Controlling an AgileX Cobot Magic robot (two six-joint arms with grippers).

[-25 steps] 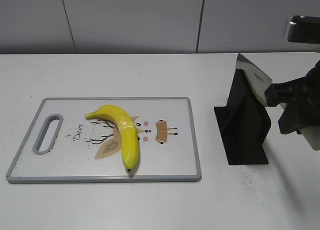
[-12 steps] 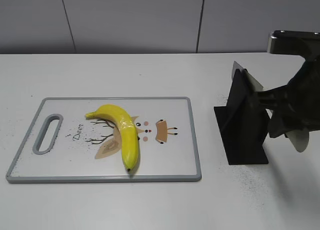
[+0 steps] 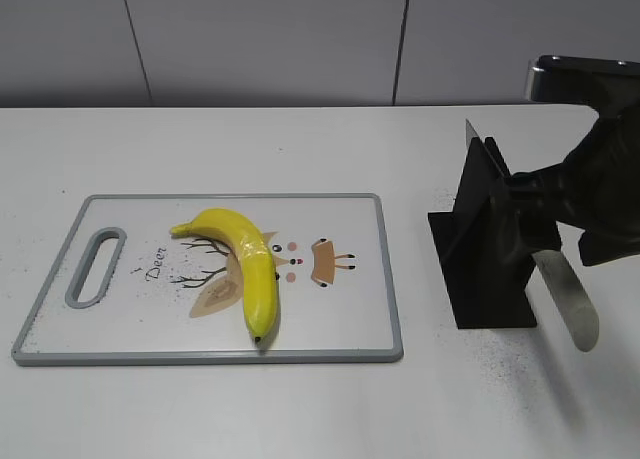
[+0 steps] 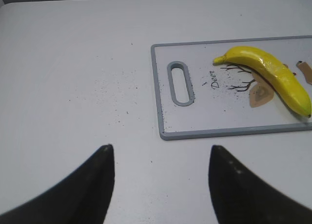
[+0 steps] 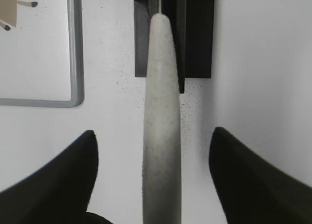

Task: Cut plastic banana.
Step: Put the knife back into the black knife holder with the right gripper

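The plastic banana [image 3: 250, 269] lies bright yellow on the white cutting board [image 3: 350, 351], dark tip toward the front edge. It also shows in the left wrist view [image 4: 273, 75] on the board [image 4: 161, 87]. My right gripper [image 3: 560, 219] is at the black knife holder [image 3: 490, 269]. Its fingers [image 5: 153, 131] are spread wide either side of the knife's pale grey handle [image 5: 161, 112], with gaps on both sides. The handle [image 3: 567, 301] slants down to the right, and the blade sits in the holder's slot. My left gripper [image 4: 161, 147] is open and empty over bare table left of the board.
The board has a grey rim and a handle slot [image 3: 95, 269] at its left end. The knife holder [image 5: 195, 38] stands just right of the board's right edge [image 5: 75, 63]. A grey wall runs behind the white table.
The knife blade, raised above the holder a second ago, has swung down into the holder. The handle now slants down and my right arm has moved left and lower.
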